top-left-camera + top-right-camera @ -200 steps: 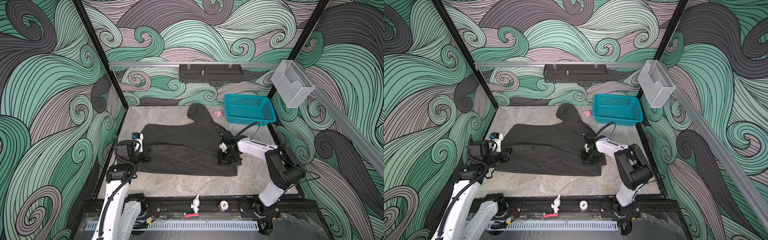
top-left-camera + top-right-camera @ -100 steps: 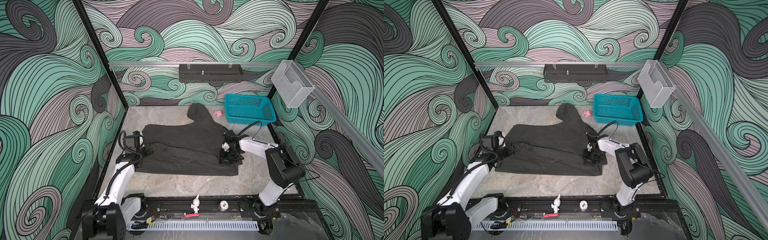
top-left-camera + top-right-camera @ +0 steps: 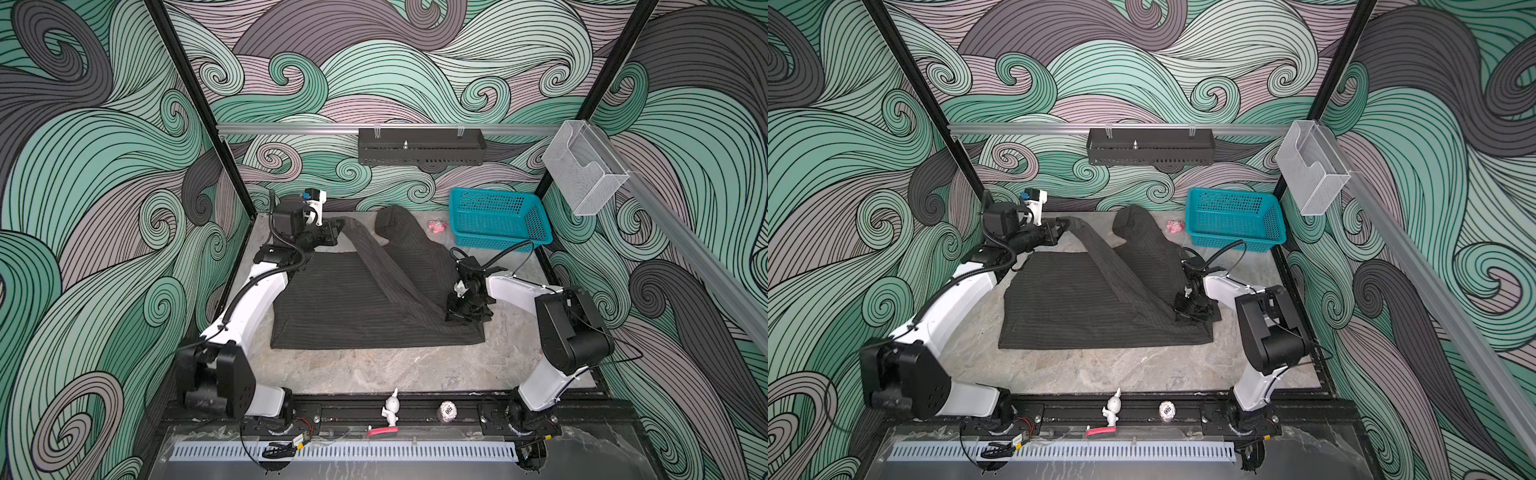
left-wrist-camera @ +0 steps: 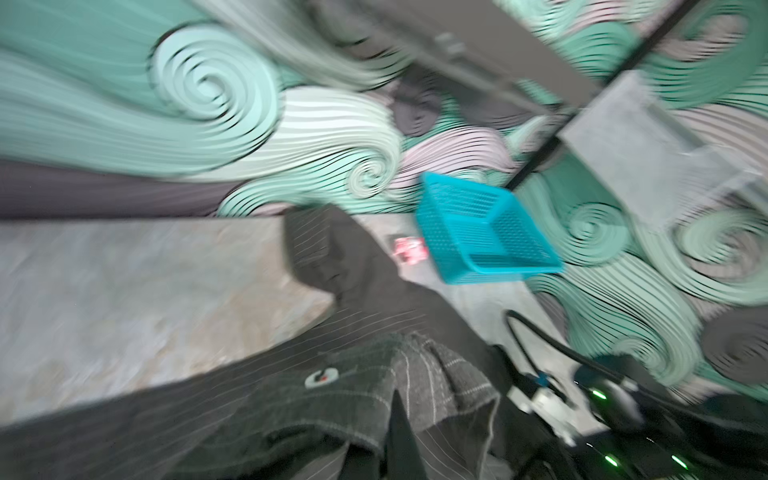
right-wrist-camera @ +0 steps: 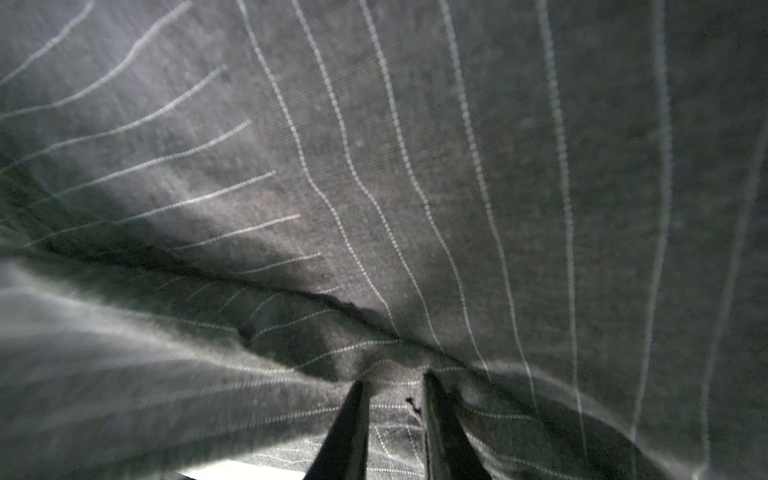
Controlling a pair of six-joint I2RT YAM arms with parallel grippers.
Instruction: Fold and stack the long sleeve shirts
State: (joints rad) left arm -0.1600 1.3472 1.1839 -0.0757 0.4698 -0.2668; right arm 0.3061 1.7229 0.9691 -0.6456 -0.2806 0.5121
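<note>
Marble worktop [image 3: 374, 370], wave-print walls [image 3: 415, 62]. Soft, limp shirt [image 3: 324, 307]: left tool [image 3: 336, 231] clenched on cuff [image 4: 328, 376] at 11 o'clock, right tool [image 3: 459, 309] pinching fabric at 3 o'clock. Probably best gripped at seams.

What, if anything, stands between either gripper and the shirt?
Nothing visible does. The left gripper is shut on a raised end of the shirt at the back left; the right gripper pinches cloth near its right edge.
</note>
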